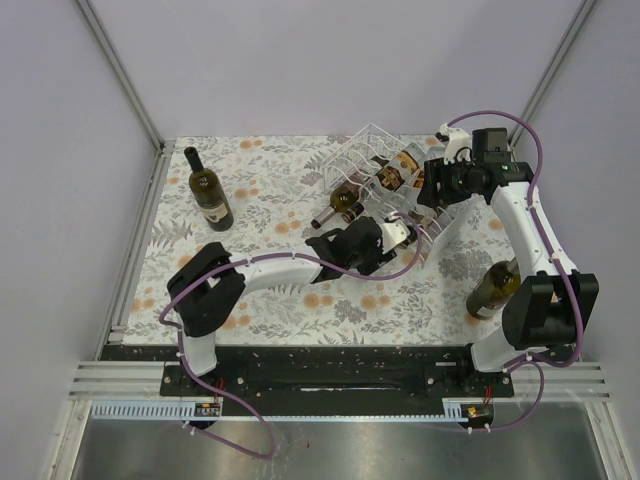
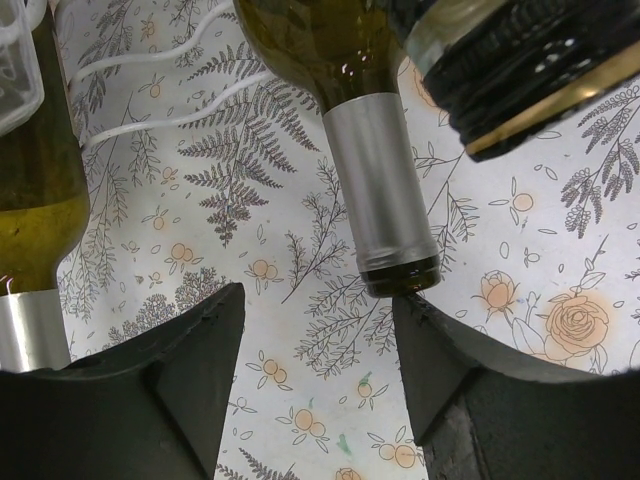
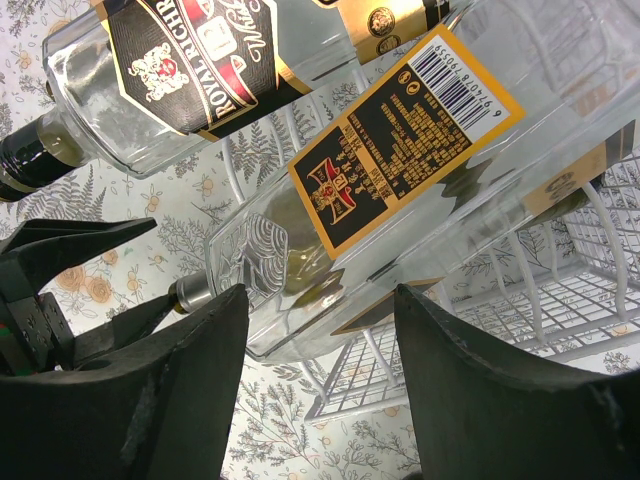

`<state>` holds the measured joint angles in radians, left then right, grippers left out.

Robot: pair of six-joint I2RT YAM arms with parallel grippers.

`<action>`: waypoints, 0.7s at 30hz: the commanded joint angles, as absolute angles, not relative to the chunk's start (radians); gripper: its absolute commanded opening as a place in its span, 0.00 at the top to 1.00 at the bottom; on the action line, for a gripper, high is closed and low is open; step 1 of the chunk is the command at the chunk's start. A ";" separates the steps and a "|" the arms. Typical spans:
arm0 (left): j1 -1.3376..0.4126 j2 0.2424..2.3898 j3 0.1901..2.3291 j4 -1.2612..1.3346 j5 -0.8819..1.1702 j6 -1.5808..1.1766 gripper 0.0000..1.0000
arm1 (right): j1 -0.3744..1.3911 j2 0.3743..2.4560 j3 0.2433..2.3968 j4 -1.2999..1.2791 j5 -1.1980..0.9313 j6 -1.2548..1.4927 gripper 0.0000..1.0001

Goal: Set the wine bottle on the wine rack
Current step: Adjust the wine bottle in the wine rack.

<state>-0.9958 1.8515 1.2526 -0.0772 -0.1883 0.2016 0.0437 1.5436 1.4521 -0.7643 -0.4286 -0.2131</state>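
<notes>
The white wire wine rack (image 1: 372,150) stands at the back middle of the floral mat and holds several bottles lying in its cradles. A dark green wine bottle with a silver capsule (image 2: 383,190) lies neck down in front of my left gripper (image 2: 318,300); its mouth touches the tip of the right finger (image 2: 440,350). The left gripper (image 1: 390,238) is open and empty at the rack's near side. My right gripper (image 3: 320,295) is open at the rack's right end (image 1: 428,200), just above a clear bottle with an orange-edged label (image 3: 400,150).
A green wine bottle (image 1: 210,190) stands at the back left of the mat. Another green bottle (image 1: 493,288) sits beside the right arm's base. A second silver-capped bottle (image 2: 35,200) and a black-capped bottle (image 2: 530,80) flank the left gripper. Walls enclose the table.
</notes>
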 commanded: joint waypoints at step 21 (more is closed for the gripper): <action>-0.996 1.799 1.301 -0.077 -0.206 0.166 0.35 | 0.054 1.536 1.408 -0.881 -0.423 -0.249 0.33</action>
<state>-0.9958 1.8698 1.2751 -0.1112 -0.1963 0.1753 0.0437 1.5387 1.4464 -0.7589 -0.4282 -0.2131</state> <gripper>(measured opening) 0.647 0.673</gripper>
